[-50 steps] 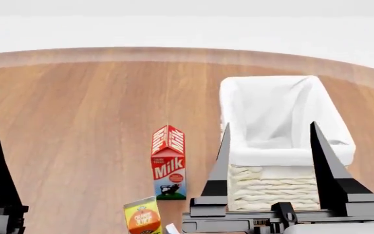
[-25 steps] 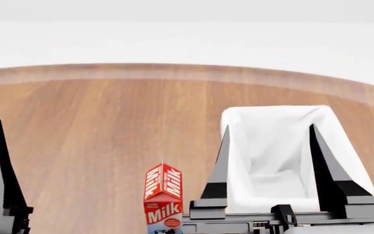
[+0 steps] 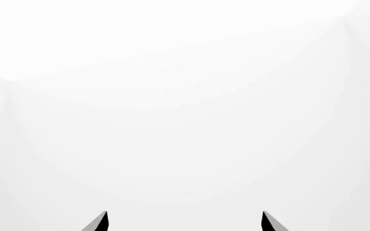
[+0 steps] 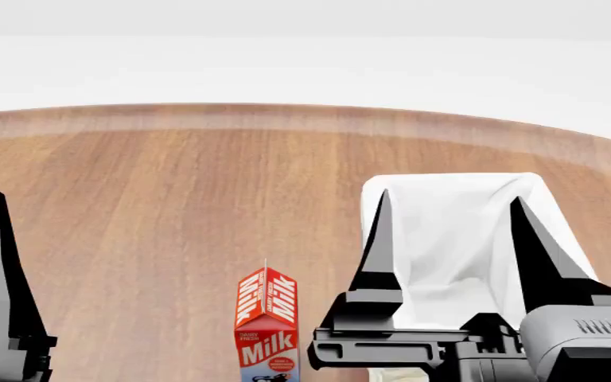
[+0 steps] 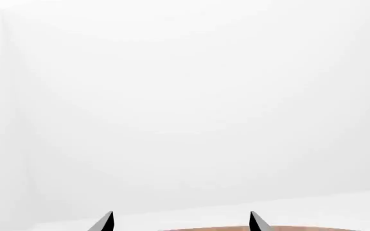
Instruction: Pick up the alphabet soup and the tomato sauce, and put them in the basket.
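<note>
Two black grippers fill the near edge of the head view. Only one pointed finger of the left gripper (image 4: 3, 294) shows there; in its wrist view the tips stand spread, holding nothing, facing blank white. The right gripper (image 4: 449, 239) is spread wide and empty, its two fingers raised in front of the basket (image 4: 449, 239) and hiding part of its white cloth lining. A red milk carton (image 4: 267, 326) stands upright on the wooden table (image 4: 157, 199), just left of the right gripper. Neither can is in sight.
</note>
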Robot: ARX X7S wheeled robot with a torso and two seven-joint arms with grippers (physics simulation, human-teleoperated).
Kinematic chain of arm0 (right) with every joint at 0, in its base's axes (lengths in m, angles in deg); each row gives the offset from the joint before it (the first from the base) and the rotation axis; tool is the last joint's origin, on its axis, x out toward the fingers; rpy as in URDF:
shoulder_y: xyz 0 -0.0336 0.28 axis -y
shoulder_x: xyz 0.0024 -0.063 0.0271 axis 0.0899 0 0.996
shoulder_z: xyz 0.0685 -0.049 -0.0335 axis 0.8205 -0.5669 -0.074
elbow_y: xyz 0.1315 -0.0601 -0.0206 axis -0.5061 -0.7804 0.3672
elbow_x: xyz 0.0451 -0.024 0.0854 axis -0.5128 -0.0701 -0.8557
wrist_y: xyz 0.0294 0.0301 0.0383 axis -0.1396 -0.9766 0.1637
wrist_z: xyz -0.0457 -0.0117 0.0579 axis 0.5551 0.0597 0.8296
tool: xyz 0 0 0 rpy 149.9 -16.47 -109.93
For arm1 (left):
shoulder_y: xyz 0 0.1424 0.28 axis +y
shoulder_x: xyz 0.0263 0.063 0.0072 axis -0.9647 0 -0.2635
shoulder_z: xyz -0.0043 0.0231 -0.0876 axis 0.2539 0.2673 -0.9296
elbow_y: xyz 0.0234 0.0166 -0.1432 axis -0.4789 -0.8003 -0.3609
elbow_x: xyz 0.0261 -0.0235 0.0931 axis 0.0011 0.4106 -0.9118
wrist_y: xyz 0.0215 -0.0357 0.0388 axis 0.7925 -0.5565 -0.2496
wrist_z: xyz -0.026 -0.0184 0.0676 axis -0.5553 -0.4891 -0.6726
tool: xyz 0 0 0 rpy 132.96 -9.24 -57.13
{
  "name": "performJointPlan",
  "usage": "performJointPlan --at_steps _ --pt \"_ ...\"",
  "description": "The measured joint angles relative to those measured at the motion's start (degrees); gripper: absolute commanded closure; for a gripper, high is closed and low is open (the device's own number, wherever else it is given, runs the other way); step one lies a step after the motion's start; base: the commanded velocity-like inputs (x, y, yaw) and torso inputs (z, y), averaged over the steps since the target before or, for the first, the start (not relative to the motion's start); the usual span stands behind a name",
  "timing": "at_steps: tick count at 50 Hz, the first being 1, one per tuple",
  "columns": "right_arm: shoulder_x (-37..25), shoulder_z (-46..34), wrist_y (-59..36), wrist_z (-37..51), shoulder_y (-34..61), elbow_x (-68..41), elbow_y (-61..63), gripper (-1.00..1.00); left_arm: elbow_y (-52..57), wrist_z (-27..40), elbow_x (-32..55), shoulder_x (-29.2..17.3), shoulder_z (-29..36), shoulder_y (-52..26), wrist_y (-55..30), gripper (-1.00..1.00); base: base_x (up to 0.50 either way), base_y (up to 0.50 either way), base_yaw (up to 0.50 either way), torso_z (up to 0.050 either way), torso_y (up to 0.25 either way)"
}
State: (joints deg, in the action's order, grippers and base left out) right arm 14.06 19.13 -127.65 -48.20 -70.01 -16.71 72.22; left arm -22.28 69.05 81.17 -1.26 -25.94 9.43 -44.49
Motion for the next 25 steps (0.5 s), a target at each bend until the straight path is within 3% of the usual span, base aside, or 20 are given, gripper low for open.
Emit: performJointPlan --at_steps 12,25 --pt "-8.2 3.9 -11.4 23.4 6.8 -36.2 1.8 -1.00 -0.7 0.3 0.4 -0.3 0.2 0.0 0.5 -1.00 0.00 0.00 0.00 0.000 0.000" --pt "-16.2 2.1 -14.6 38.9 9.1 -56.8 2.4 -1.00 -1.0 0.6 0.7 -0.6 0.5 -0.5 0.4 -1.00 0.00 0.00 0.00 0.000 0.000"
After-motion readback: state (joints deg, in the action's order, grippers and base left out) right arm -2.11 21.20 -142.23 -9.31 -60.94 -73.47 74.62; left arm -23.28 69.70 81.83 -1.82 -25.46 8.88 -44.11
